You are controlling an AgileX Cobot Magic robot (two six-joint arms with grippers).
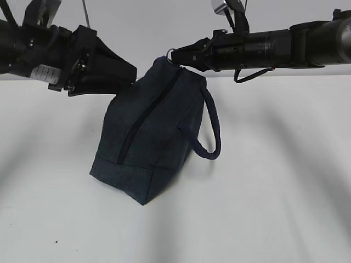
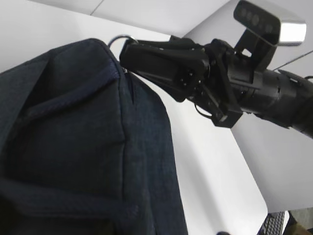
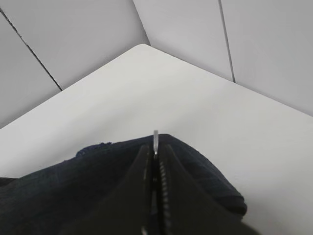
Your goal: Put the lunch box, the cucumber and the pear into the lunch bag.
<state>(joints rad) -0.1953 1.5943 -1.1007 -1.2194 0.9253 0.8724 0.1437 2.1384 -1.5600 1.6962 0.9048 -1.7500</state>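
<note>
The dark navy lunch bag [image 1: 148,148] stands tilted on one end on the white table, its closed zipper [image 1: 143,112] running from top right down to the left. My right gripper [image 1: 184,59] is shut on the metal ring pull [image 1: 171,53] at the bag's top corner. The right wrist view shows the ring [image 3: 155,138] pinched between the jaws above the bag [image 3: 73,196]. My left gripper [image 1: 131,74] presses on the bag's upper left side and is still partly open, closing. The bag [image 2: 73,147] fills the left wrist view and hides those fingers. The lunch box, cucumber and pear are out of view.
The bag's looped handle [image 1: 211,137] hangs off its right side. The white table [image 1: 274,192] lies around the bag, with grey wall panels behind it. The right arm and its ring grip [image 2: 117,38] show in the left wrist view.
</note>
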